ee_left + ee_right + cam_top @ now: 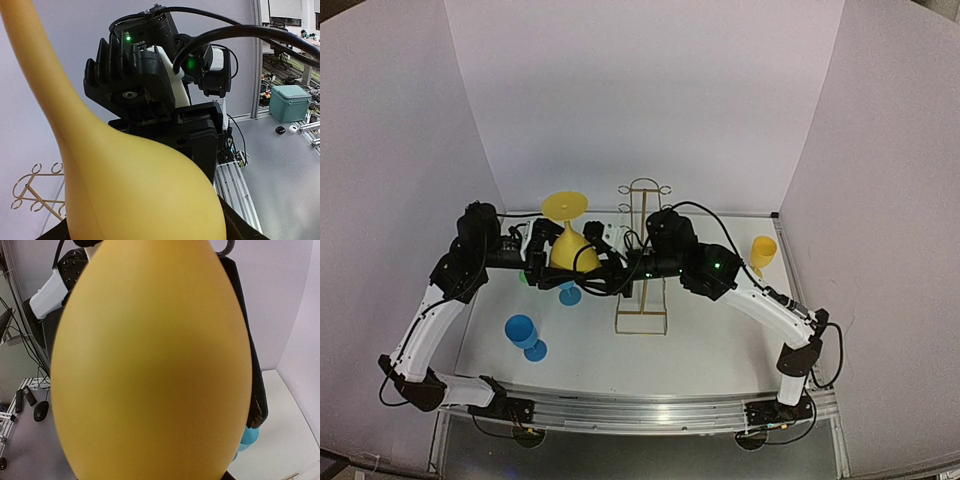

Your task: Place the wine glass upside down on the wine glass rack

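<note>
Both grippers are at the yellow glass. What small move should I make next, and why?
Probably close the right gripper firmly on the bowl before the left gripper releases. The wine glass hangs base-up in the left's grip, its bowl filling both wrist views, but a firm right grip cannot be confirmed. The wine glass rack stands beside it.

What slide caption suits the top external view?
Left arm and right arm meet at a foot-up yellow wine glass beside the gold rack.
</note>
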Controlling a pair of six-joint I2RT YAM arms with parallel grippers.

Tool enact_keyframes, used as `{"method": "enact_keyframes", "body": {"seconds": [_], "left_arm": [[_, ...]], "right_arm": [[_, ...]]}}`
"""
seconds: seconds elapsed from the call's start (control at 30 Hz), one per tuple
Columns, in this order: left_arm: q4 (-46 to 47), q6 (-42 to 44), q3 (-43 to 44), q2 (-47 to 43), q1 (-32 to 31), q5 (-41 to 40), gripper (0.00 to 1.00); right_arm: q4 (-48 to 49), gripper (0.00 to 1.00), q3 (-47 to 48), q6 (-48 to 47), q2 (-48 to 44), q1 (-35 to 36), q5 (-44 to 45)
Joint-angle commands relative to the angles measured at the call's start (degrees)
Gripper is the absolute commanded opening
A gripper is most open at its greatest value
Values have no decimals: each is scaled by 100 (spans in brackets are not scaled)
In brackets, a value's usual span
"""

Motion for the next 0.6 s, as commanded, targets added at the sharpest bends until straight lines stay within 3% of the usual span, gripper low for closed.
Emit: {"method": "enact_keyframes", "body": {"seconds": [0.0, 0.2, 0.57], "left_arm": [[-147, 99, 175, -67, -100, -17, 37], [-193, 144, 143, -151, -100, -163, 69], [-184, 207, 47, -304, -99, -546, 98]], "right_arm": [[204, 32, -132, -114, -124, -4, -27], [299, 29, -486, -222, -369, -4, 285], [536, 26, -972, -214, -724, -45, 761]]}}
